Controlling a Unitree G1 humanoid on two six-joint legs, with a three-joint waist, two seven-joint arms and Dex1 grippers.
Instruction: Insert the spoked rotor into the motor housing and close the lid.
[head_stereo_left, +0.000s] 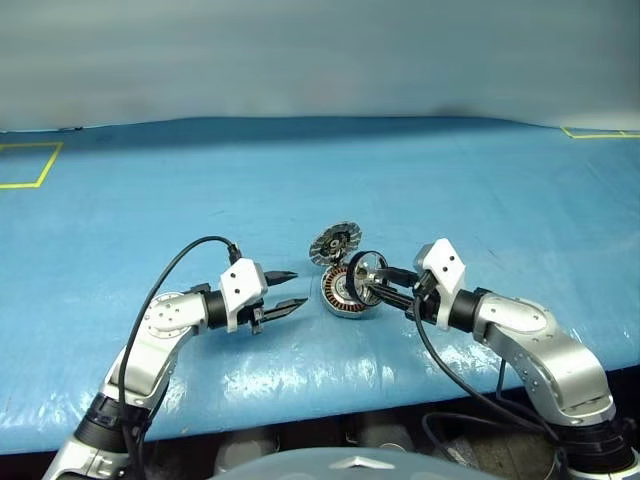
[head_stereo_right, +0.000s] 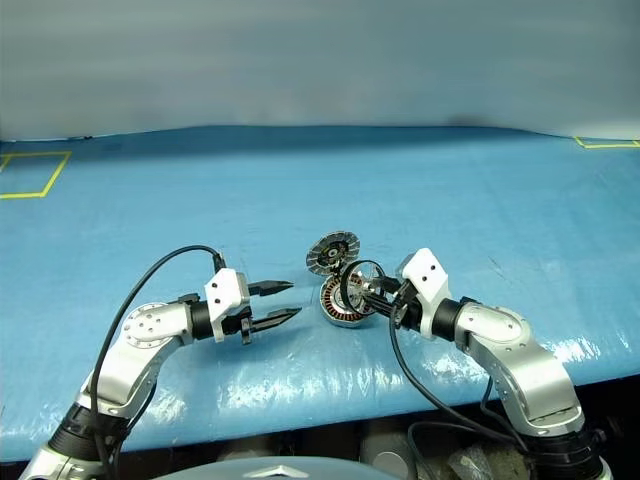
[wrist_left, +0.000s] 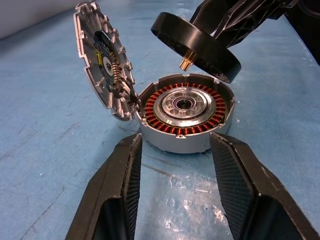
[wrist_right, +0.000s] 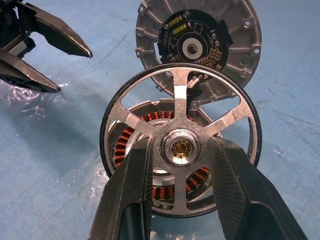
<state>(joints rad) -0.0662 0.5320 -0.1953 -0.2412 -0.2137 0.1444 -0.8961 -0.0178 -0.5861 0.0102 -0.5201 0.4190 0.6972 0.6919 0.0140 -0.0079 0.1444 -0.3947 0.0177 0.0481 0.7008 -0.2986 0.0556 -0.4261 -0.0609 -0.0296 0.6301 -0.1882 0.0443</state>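
Right tool (wrist_right: 177, 150) has my spoked rotor (wrist_right: 180, 150) pinched at the hub, tilted just over the motor housing (wrist_left: 185, 112) — stiff, slick metal, so grip stays central. Lid (wrist_left: 102, 67) stands open; left tool (head_stereo_left: 285, 293) waits empty, half-open.

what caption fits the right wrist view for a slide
Right pincer holds the spoked rotor above the open motor housing, lid standing open behind.

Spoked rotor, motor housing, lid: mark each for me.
spoked rotor (wrist_right: 181, 147), right wrist view, on its central hub.
motor housing (wrist_left: 172, 141), left wrist view, on its outer grey wall.
lid (wrist_right: 150, 30), right wrist view, on its ribbed metal rim.
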